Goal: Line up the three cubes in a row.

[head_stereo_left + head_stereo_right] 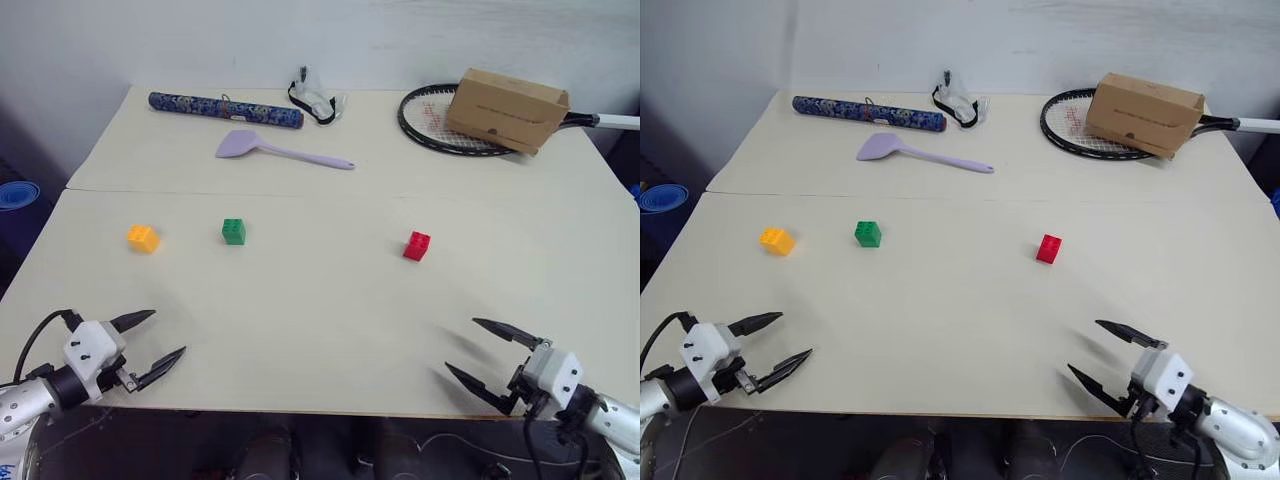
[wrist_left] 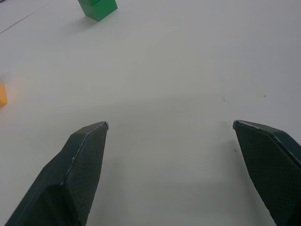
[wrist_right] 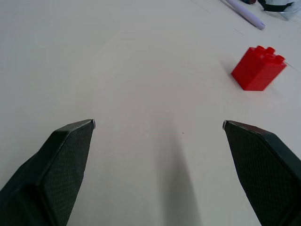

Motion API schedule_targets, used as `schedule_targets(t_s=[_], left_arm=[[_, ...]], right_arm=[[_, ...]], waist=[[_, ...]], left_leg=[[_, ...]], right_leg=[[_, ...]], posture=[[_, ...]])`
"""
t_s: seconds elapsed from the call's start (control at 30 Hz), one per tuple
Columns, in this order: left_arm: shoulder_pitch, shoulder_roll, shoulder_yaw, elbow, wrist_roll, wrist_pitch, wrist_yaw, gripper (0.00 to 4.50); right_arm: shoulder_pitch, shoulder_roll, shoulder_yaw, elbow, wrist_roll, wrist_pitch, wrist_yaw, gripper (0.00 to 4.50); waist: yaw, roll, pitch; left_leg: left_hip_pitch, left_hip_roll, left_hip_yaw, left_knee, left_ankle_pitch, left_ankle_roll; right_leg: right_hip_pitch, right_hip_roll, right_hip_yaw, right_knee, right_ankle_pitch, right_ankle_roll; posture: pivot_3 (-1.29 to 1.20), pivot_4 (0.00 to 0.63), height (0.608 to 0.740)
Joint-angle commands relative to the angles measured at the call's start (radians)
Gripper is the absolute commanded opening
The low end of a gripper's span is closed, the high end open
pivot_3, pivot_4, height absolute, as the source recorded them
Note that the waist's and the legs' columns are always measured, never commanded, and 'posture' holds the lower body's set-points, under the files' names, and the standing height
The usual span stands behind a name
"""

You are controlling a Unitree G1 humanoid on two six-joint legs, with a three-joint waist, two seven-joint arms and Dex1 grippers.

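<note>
- Left eye view: the table [image 1: 330,330] carries the three cubes in its middle band, roughly level with one another but unevenly spaced. The orange-yellow cube [image 1: 143,238] sits nearest the left edge, the green cube [image 1: 233,231] just beside it, and the red cube [image 1: 417,245] well apart towards the right edge. Along the far edge lie a patterned tube [image 1: 225,110], a lilac spatula [image 1: 280,150], and a cardboard box [image 1: 507,109] resting on a racket [image 1: 432,125].
- Right eye view: the left gripper [image 1: 770,347] and the right gripper [image 1: 1110,355] both hover by the near edge, jaws spread wide and holding nothing. No cube is grasped, so I judge the task at its opening step.
- Left wrist view: between the spread fingers [image 2: 80,165] is bare tabletop; the green cube and a sliver of the orange-yellow one lie ahead.
- Right wrist view: the red cube stands ahead of the spread fingers [image 3: 66,160], off their centre line.
- Next move, as I judge it: the right arm must reach forward, centre on the red cube, pinch it, and bring it towards the green one so the spacing evens out.
</note>
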Motion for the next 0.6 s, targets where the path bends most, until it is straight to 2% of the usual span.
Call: schedule_targets(t_s=[0.03, 0.1, 0.2, 0.3, 0.43, 0.6], left_arm=[[0.013, 0.006, 0.022, -0.035, -0.020, -0.009, 0.002, 4.48], [0.009, 0.005, 0.018, -0.065, -0.079, 0.058, -0.014, 4.48], [0.001, 0.042, -0.019, -0.146, -0.225, 0.221, -0.102, 4.48], [-0.055, 0.036, -0.091, -0.199, -0.227, 0.244, -0.113, 4.48], [-0.149, 0.012, -0.173, -0.237, -0.218, 0.269, -0.100, 4.48], [-0.228, -0.006, -0.231, -0.216, -0.200, 0.271, -0.102, 4.48]], right_arm=[[-0.006, 0.015, 0.010, -0.023, -0.003, -0.005, -0.021, 4.50], [-0.004, 0.024, 0.004, -0.031, 0.008, 0.008, -0.043, 4.50], [0.041, 0.083, -0.050, -0.083, 0.071, 0.086, -0.151, 4.50], [0.095, 0.150, -0.103, -0.106, 0.082, 0.123, -0.253, 4.50], [0.143, 0.209, -0.119, -0.096, 0.041, 0.093, -0.304, 4.50], [0.075, 0.269, -0.060, -0.090, -0.021, 0.108, -0.376, 4.50]], waist=[[0.000, 0.000, 0.000], [0.001, 0.000, 0.000], [0.009, 0.000, 0.000], [0.023, 0.002, 0.000], [0.022, 0.003, -0.001], [-0.003, 0.003, -0.001]], left_leg=[[0.000, 0.000, 0.000, 0.000, 0.000, 0.000], [0.000, 0.000, 0.001, 0.000, 0.000, 0.000], [0.000, 0.000, 0.001, 0.000, 0.000, 0.000], [0.001, 0.000, 0.000, 0.000, 0.000, -0.001], [0.001, 0.000, 0.001, 0.000, -0.001, -0.004], [0.001, 0.000, 0.004, 0.000, 0.001, -0.002]], right_leg=[[0.000, 0.000, 0.000, 0.000, 0.000, 0.000], [0.000, 0.000, 0.000, 0.000, 0.000, 0.000], [0.000, 0.000, 0.001, 0.001, 0.000, 0.000], [0.000, 0.000, 0.001, 0.002, 0.000, 0.000], [0.000, 0.000, 0.002, 0.003, 0.000, 0.000], [-0.001, 0.001, 0.004, 0.006, 0.000, 0.000]], posture=[[0.00, 0.150, 0.740], [0.00, 0.150, 0.740], [0.00, 0.150, 0.740], [0.00, 0.150, 0.740], [0.00, 0.150, 0.740], [0.00, 0.150, 0.740]])
